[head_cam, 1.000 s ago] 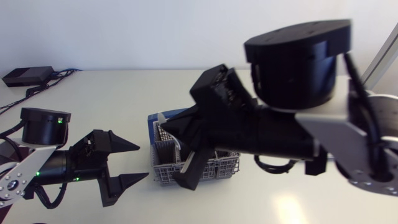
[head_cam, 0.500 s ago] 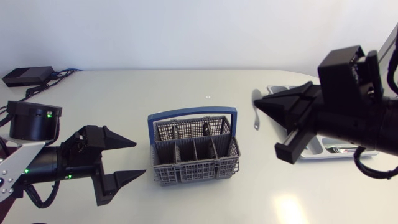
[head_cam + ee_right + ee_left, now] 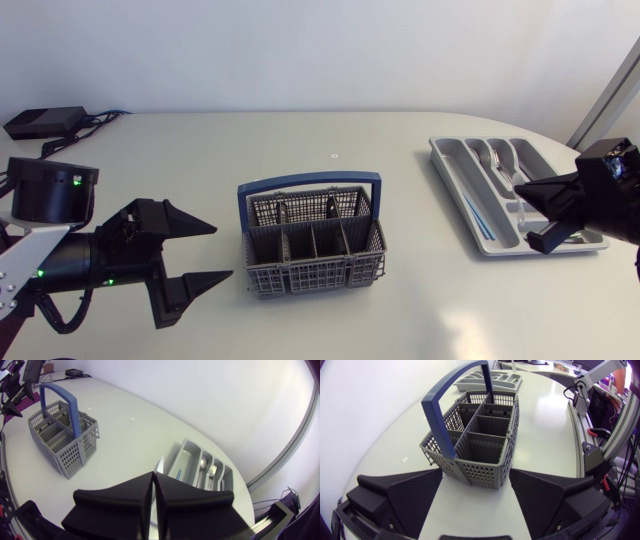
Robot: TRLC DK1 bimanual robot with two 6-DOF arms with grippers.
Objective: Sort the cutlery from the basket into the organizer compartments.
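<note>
The right arm [image 3: 610,190] has swung from the basket [image 3: 312,255] at mid-surface [image 3: 200,150] to the organizer [image 3: 455,175] by the right edge, its hand [image 3: 154,476] closed on a slim cutlery piece [image 3: 159,465] that next needs its matching compartment; the left hand [image 3: 226,255] is open.

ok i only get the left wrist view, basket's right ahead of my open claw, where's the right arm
observer: the right claw is over at the organizer, by the end farthest from the basket.
operator: is it carrying anything
observer: yes. in the right wrist view its fingers are shut on a thin silver piece that sticks out ahead of them. i can't tell what kind it is.
operator: anything in the organizer yet
observer: yes, silver cutlery lies in its middle compartments.
</note>
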